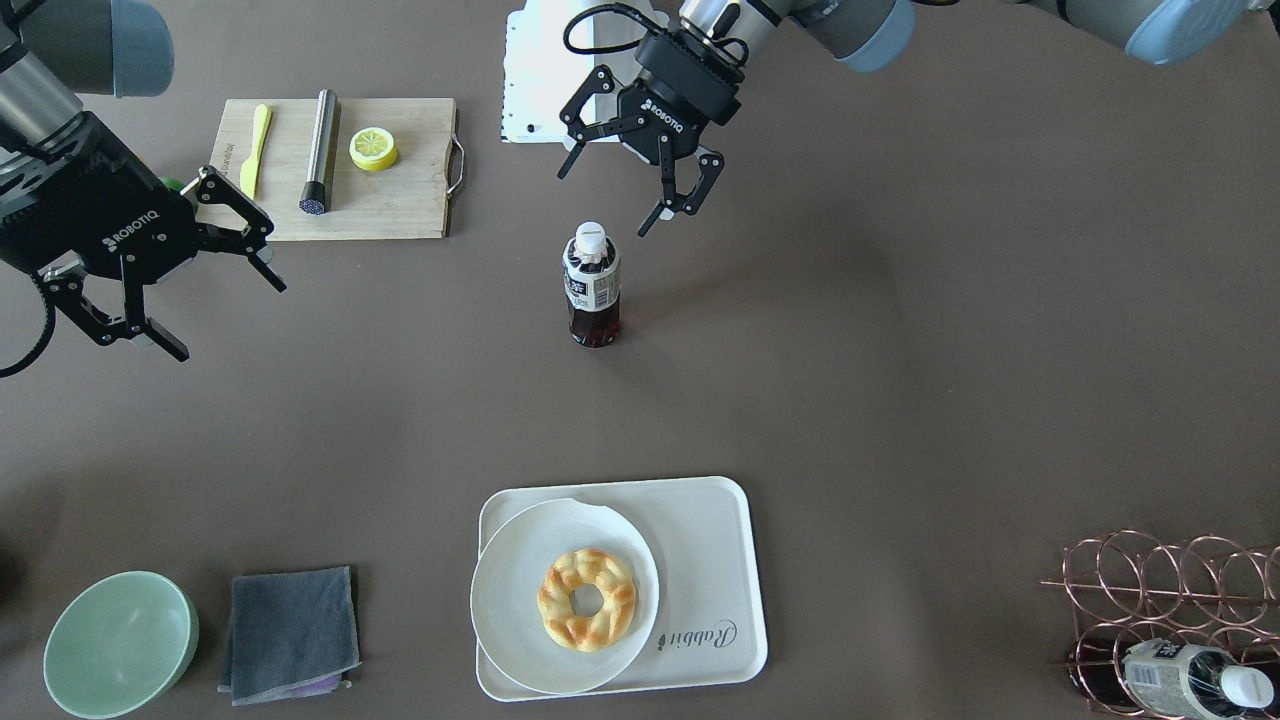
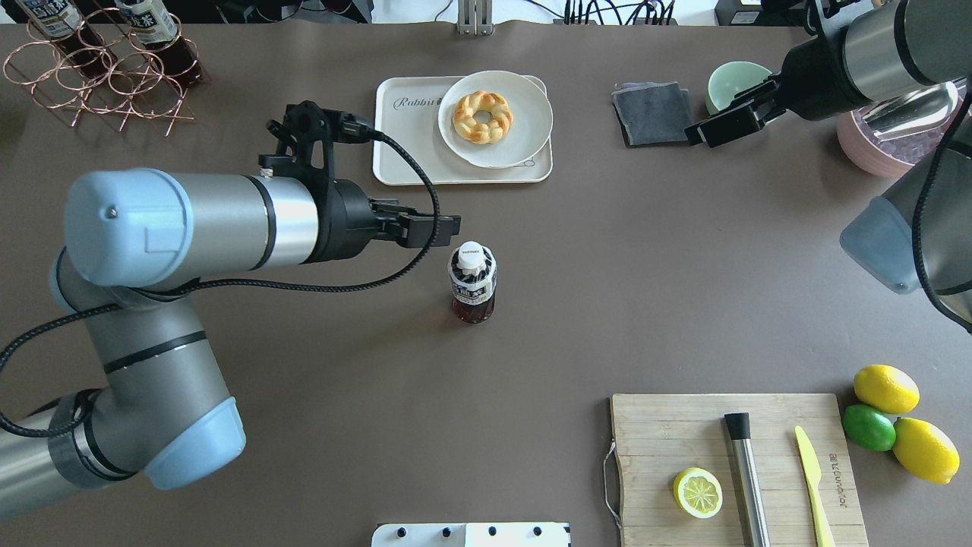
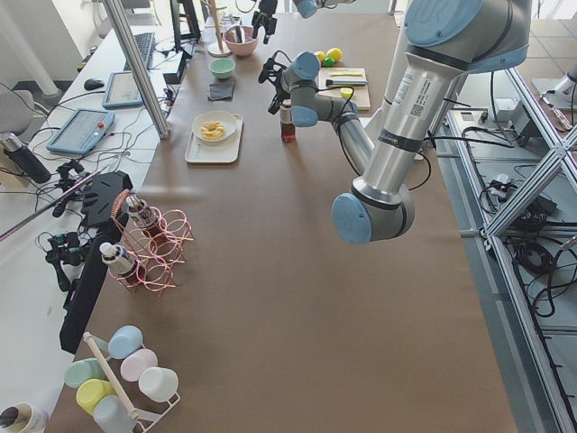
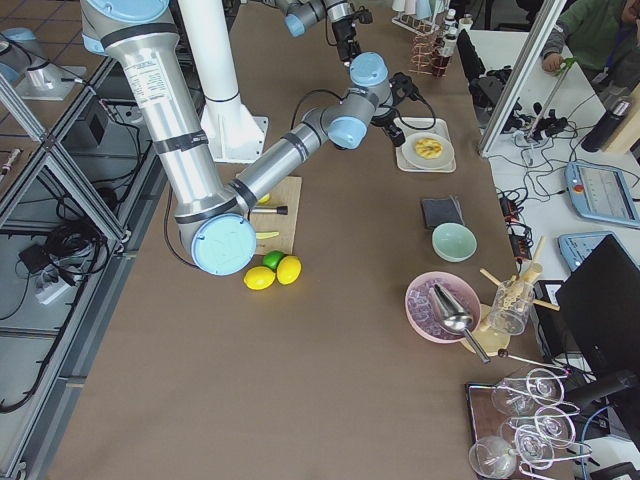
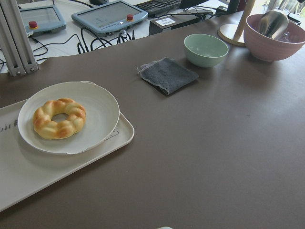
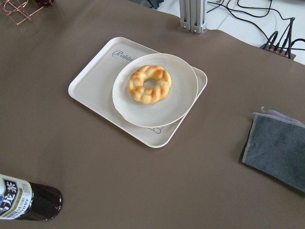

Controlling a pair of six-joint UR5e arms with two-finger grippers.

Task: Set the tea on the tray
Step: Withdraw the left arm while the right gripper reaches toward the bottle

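Note:
The tea (image 1: 592, 285) stands upright on the brown table, a small bottle of dark liquid with a white cap; it also shows in the overhead view (image 2: 472, 282) and at the right wrist view's lower left edge (image 6: 24, 202). The cream tray (image 1: 715, 560) with "Rabbit" script lies across the table from the robot, also seen from overhead (image 2: 406, 156). My left gripper (image 1: 604, 203) is open and empty, just on the robot's side of the bottle's cap and not touching it. My right gripper (image 1: 232, 322) is open and empty, far off to the side.
A round white plate (image 1: 515, 560) with a braided doughnut (image 1: 587, 598) covers much of the tray. A wooden cutting board (image 1: 400, 190) holds a lemon slice, steel rod and yellow knife. A green bowl (image 1: 120, 645), a grey cloth (image 1: 290, 630) and a copper rack (image 1: 1165, 590) with another bottle stand nearby.

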